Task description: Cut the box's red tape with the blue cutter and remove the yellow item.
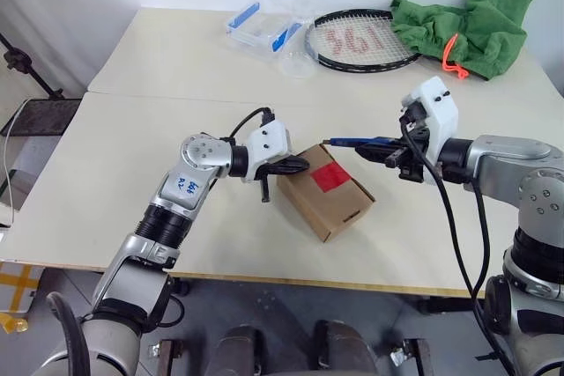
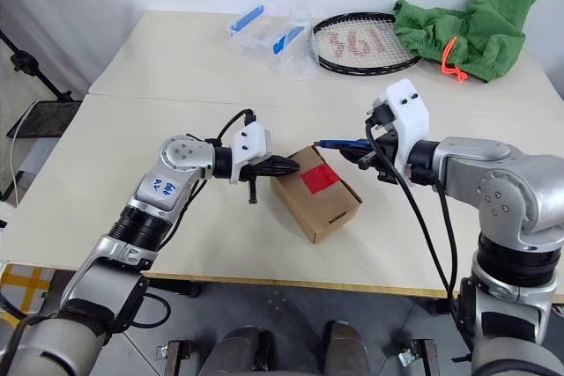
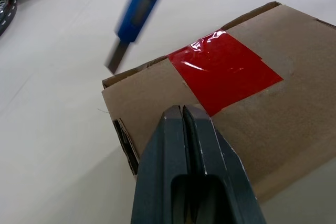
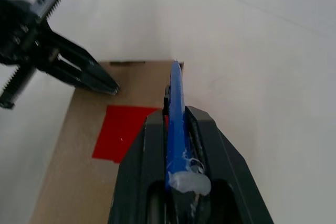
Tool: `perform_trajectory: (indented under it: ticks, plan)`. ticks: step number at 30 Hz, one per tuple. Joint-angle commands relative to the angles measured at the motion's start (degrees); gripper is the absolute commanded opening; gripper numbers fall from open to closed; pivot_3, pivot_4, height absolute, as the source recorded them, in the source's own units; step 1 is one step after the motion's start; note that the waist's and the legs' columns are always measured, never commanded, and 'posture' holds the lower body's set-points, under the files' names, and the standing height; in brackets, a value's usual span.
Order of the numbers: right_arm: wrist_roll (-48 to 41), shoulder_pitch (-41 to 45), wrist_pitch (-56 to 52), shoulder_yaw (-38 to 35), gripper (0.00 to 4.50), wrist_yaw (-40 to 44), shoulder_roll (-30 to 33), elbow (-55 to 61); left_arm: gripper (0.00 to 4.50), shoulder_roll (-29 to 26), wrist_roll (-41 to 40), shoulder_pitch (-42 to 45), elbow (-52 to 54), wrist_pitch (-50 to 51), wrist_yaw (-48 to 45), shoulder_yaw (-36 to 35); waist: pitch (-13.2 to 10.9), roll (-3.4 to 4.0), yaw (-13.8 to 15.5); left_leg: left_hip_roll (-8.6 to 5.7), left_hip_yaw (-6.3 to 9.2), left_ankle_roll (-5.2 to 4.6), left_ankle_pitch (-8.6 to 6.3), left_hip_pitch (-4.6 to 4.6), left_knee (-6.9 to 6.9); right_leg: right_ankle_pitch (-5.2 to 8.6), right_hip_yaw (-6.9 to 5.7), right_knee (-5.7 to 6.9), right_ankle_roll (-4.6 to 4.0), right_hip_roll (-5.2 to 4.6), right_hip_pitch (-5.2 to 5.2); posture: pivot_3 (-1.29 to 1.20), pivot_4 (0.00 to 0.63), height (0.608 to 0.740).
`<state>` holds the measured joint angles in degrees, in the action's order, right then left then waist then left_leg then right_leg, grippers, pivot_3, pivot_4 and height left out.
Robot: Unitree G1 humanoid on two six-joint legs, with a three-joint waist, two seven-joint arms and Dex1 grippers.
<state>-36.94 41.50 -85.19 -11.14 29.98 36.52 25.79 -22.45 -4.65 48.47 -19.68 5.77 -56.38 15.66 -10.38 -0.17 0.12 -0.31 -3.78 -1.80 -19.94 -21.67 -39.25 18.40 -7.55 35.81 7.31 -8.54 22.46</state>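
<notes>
The small brown cardboard box (image 1: 326, 189) sits centre frame, its glossy red tape (image 1: 331, 176) uncut. The right gripper (image 1: 390, 152) clamps the slim blue cutter (image 1: 352, 142), tip just above the tape. The left gripper (image 1: 297, 166), fingers pressed together, rests at the box's left end.

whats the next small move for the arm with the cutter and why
Probably lower the right gripper so the blue cutter tip meets the red tape. The tip hangs above the box near its far edge, the tape looks uncut, and the shut left gripper rests on the box top, seemingly steadying it.
</notes>
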Motion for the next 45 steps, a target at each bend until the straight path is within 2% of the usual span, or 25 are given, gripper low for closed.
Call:
perform_trajectory:
  ticks: [1, 10, 14, 23, 29, 36, 45]
  plan:
    - [1.1, -0.7, 3.3, 1.1, 0.15, -0.6, 1.6, 0.6, 0.07, 0.4, 1.0, 0.9, -1.3, -1.0, -0.2, -0.1, 0.0, 0.0, 0.0, 0.0, -0.03, -0.01, 0.0, 0.0, 0.0, 0.0, 0.02, 0.0, 0.0, 0.0, 0.0, 0.0, 0.15, 0.74]
    - [0.8, -3.2, 4.6, 4.4, 0.15, 0.3, 4.4, 1.9, 0.07, 0.2, 1.5, 1.0, -1.7, -1.0, -1.5, 0.1, 0.0, 0.0, 0.0, 0.0, -0.01, -0.02, 0.01, 0.0, -0.07, 0.0, 0.02, 0.01, 0.0, 0.0, -0.02, 0.0, 0.15, 0.74]
    - [1.1, -2.5, 4.2, 6.1, 0.15, 0.3, 6.9, 2.5, 0.07, -0.5, 5.7, 1.7, -0.8, 6.3, 0.8, 2.9, 0.0, 0.0, 0.2, 0.0, 0.01, -0.02, 0.01, 0.0, -0.08, 0.0, 0.01, 0.01, 0.0, -0.01, -0.05, 0.0, 0.15, 0.74]
    - [-0.2, 4.6, -1.7, 9.8, 0.15, 1.2, 8.2, -0.7, 0.07, 1.0, 6.6, 3.2, 0.7, 14.8, -0.3, 5.7, 0.0, 0.0, 0.4, 0.05, 0.03, -0.03, 0.01, 0.02, -0.47, 0.0, 0.04, 0.01, 0.0, 0.0, -0.26, 0.0, 0.15, 0.74]
    - [-0.4, 9.5, -7.2, 13.3, 0.15, 1.8, 7.8, -4.6, 0.07, 2.2, 8.1, 4.3, -0.9, 16.0, 0.2, 7.1, 0.0, 0.0, 1.0, 0.06, 0.09, -0.05, 0.0, 0.03, -0.64, 0.0, 0.02, 0.04, 0.0, -0.01, -0.36, 0.0, 0.15, 0.74]
    - [-2.4, 13.6, -7.3, 16.8, 0.15, 4.4, 13.4, -7.6, 0.07, 3.1, 9.6, 5.0, -2.2, 17.3, 1.4, 7.9, 0.0, -0.01, 1.4, 0.04, 0.18, -0.08, -0.01, 0.17, -0.72, -0.01, -0.04, 0.01, 0.01, -0.03, -0.6, 0.0, 0.15, 0.74]
    - [-10.7, 16.7, -7.3, 19.7, 0.15, 9.5, 22.5, -7.0, 0.07, 4.2, 10.5, 5.6, -4.3, 18.4, 2.7, 8.3, 0.0, -0.02, 1.5, 0.04, 0.39, -0.12, -0.04, 0.27, -0.76, -0.02, -0.15, -0.19, 0.04, -0.05, -0.91, 0.0, 0.15, 0.74]
